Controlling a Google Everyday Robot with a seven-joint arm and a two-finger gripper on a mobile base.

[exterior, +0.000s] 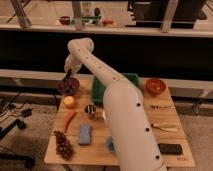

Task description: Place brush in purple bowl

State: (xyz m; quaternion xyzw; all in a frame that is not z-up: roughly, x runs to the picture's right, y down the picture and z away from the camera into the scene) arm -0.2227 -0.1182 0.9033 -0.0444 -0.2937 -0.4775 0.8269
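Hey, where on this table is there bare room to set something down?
Best on the right: bare wood between the reddish bowl and the dark flat object, crossed only by thin utensils. The left is crowded: purple bowl, round fruit, blue block, with the gripper over the purple bowl.
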